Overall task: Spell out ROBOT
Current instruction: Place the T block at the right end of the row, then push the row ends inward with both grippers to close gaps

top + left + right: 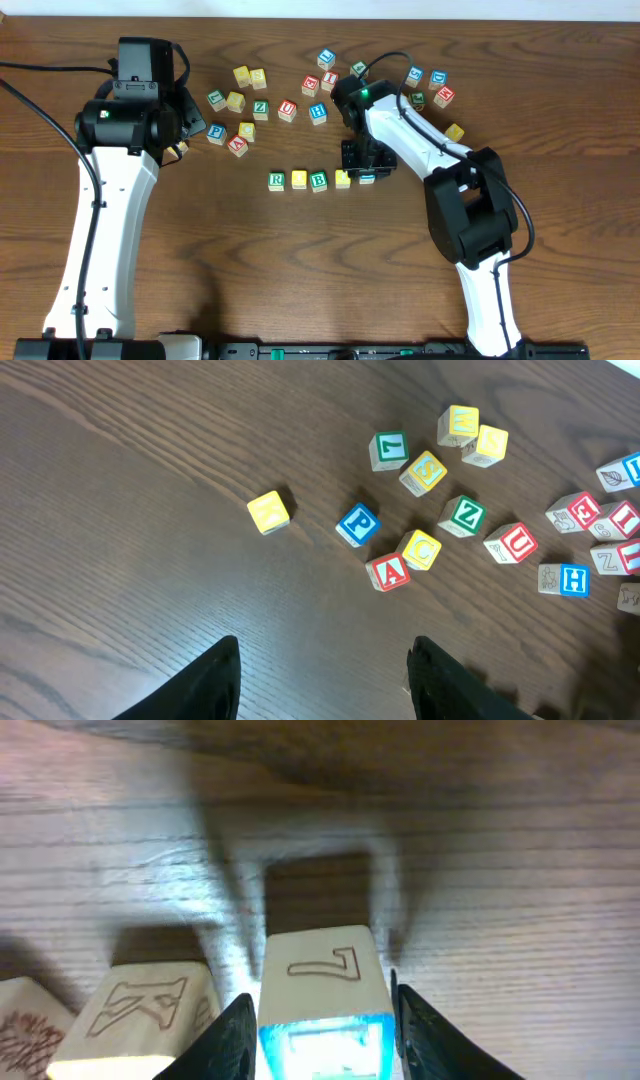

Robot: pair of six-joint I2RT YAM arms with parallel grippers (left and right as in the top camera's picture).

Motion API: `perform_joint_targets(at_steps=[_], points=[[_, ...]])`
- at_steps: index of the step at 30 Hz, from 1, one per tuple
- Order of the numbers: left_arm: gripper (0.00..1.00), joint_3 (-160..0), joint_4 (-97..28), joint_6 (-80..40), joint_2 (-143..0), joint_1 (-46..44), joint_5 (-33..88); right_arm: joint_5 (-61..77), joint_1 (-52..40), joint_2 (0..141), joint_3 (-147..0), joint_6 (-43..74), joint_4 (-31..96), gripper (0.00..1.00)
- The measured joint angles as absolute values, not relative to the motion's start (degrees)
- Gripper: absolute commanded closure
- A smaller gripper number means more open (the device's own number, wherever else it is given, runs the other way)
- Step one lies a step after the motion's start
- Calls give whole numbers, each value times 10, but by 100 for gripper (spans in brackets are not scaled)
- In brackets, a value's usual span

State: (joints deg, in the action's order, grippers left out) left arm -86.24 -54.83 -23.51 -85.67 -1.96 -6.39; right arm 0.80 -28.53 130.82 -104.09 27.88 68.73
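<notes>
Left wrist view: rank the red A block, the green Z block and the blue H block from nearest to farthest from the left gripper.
1. The red A block: just beyond the open left gripper, slightly to its right.
2. The green Z block: farther up and right, past the yellow C block.
3. The blue H block: far off to the right side.
</notes>
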Motion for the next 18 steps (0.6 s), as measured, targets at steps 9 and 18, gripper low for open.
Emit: perform_joint_targets(at_steps=[9,18], points=[[48,-862,-573,-235,-857,-20,-63,73,-229,1204,-1091,168,730,72],[93,-787,-588,-223,-875,-20,-63,56,-182,1188,-1035,107,701,99]])
